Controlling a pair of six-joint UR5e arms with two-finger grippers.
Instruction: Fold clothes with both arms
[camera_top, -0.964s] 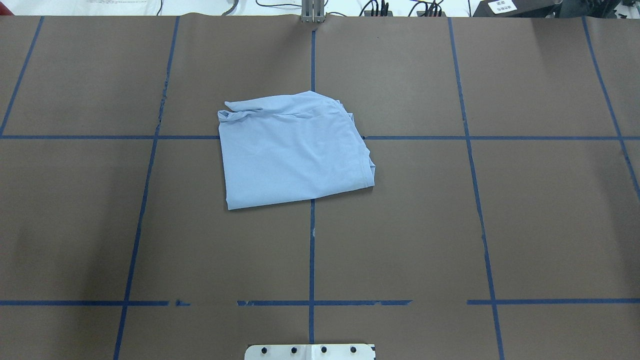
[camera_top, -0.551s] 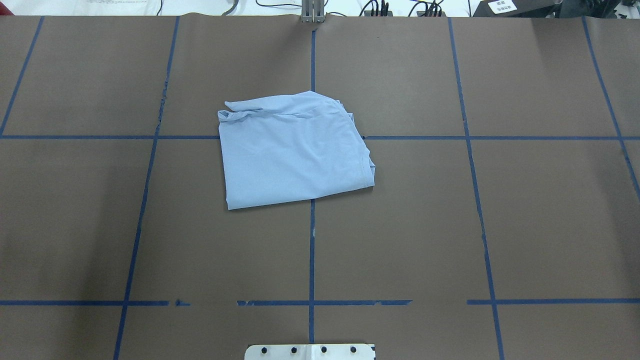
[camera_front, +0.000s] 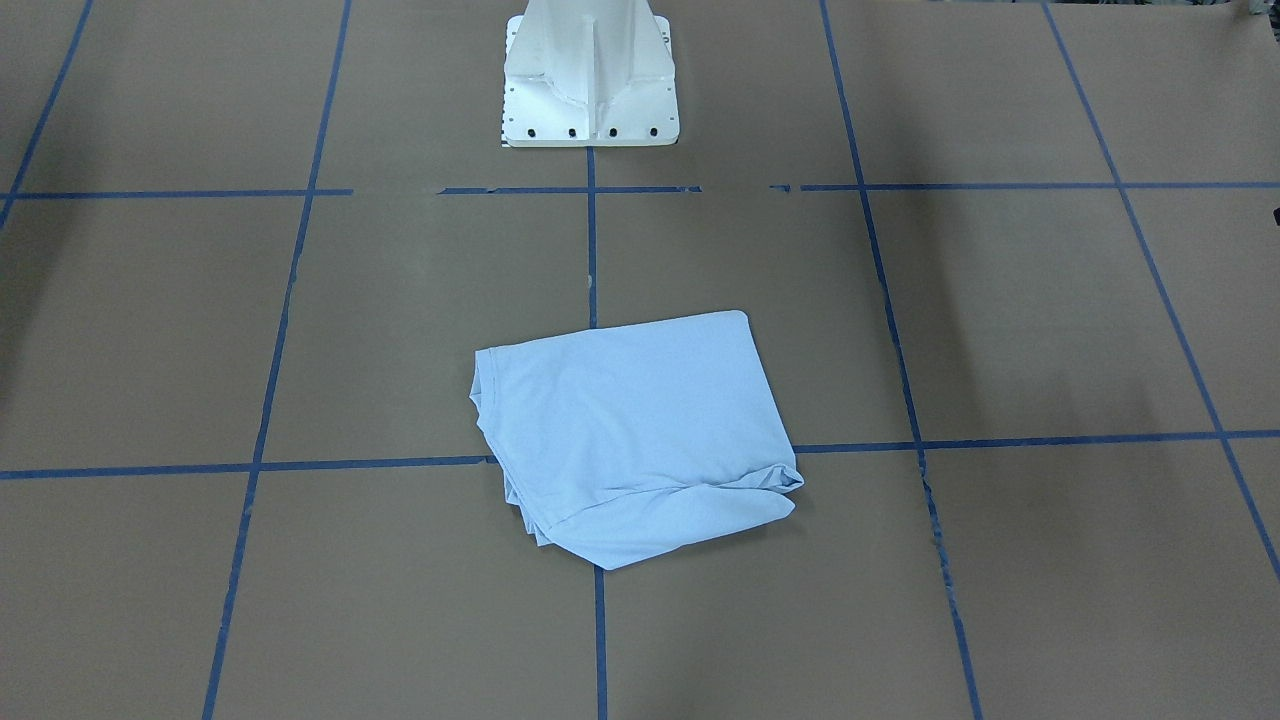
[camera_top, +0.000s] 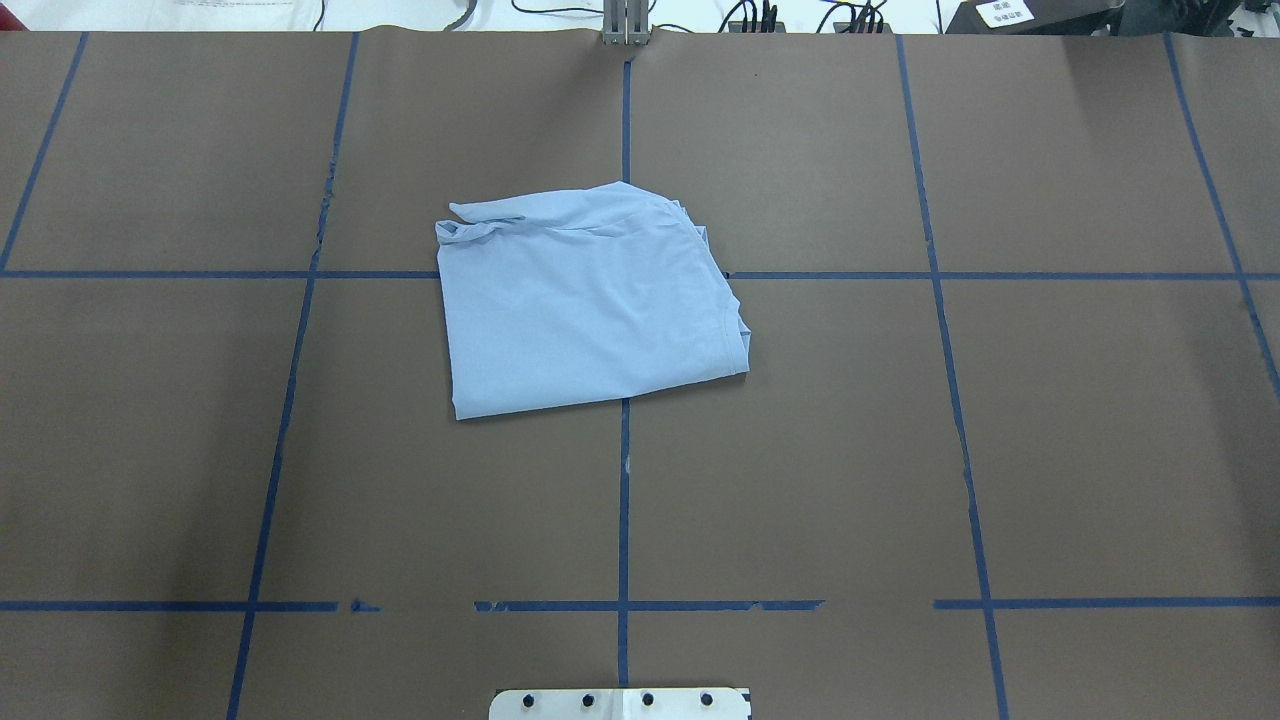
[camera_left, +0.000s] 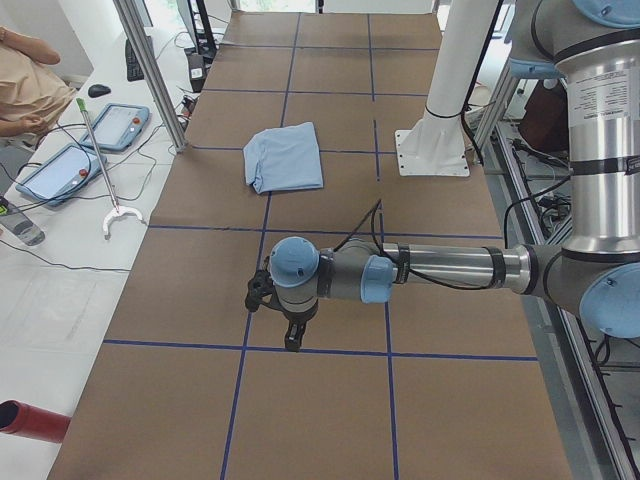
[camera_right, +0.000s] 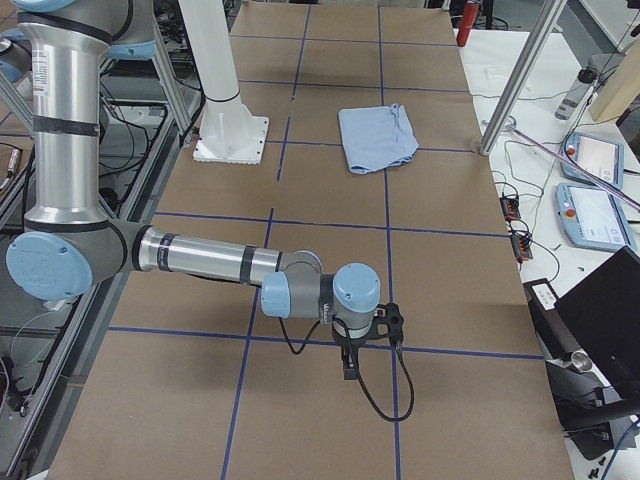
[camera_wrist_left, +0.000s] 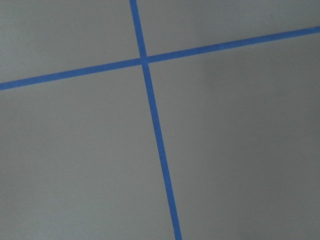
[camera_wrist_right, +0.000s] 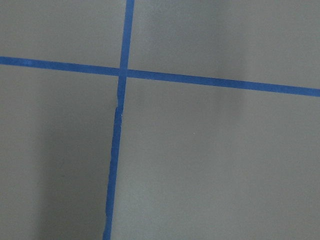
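Currently, T-shirt (camera_top: 590, 305): folded, lying flat on the bench (camera_top: 900, 450).
Left gripper (camera_left: 291, 343): well apart from T-shirt; I cannot tell its opening.
Right gripper (camera_right: 348, 372): likewise; opening unclear.

Bright, even light from overhead; soft, broad shadows lie on the table (camera_top: 150, 450) toward the fixed views' sides; the shirt (camera_top: 590, 310) throws a thin dark line along its near edge; both wrist views are dimmer and greyer, the tape (camera_wrist_left: 155, 135) sharp.
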